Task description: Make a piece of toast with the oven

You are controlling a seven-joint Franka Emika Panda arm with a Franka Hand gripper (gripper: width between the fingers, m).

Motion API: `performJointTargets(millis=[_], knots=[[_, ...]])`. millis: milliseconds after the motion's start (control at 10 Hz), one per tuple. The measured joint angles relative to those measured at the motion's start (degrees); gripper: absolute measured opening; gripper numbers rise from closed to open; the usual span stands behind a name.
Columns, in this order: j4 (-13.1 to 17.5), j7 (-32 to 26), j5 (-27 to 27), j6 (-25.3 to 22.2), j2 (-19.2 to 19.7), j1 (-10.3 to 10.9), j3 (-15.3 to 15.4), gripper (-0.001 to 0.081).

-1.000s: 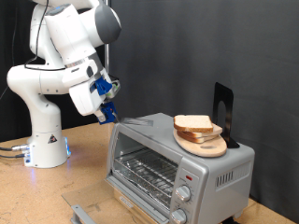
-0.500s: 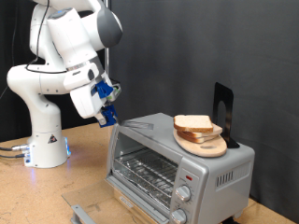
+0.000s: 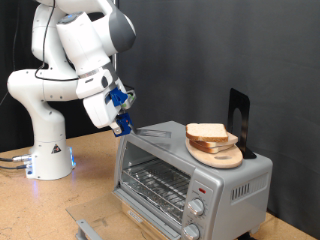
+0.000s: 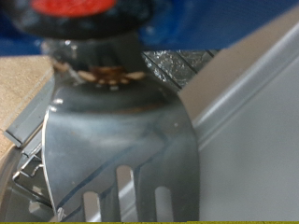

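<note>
Toast (image 3: 207,131) lies on a round wooden board (image 3: 216,153) on the oven (image 3: 190,168) roof, towards the exterior view's right, well apart from the fingers. The gripper (image 3: 122,121) hangs above the oven's top left corner, its fingers closed on the handle of a metal spatula (image 3: 152,129), whose blade reaches out flat over the roof towards the bread. In the wrist view the spatula (image 4: 121,140) fills the picture: a broad, shiny steel blade with long slots, a smooth neck and a red and black handle; whether it touches the roof I cannot tell. To do this well, I judge the blade should stay low and level, its thin edge sliding under the slice rather than pushing it, since soft, light bread with a tan crust would skid across smooth wood. The oven is boxy, silver-grey metal, its glass door dropped open over the desk (image 3: 90,160), a wire rack inside and round knobs down the front. A dark upright stand (image 3: 238,118) rises just behind the board, near the back edge of the roof.
</note>
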Motion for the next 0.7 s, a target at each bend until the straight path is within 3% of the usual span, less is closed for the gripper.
performJointTargets(millis=[700], knots=[[0.5,4.4,3.3,2.5,0.0,0.1,4.7,0.0315]])
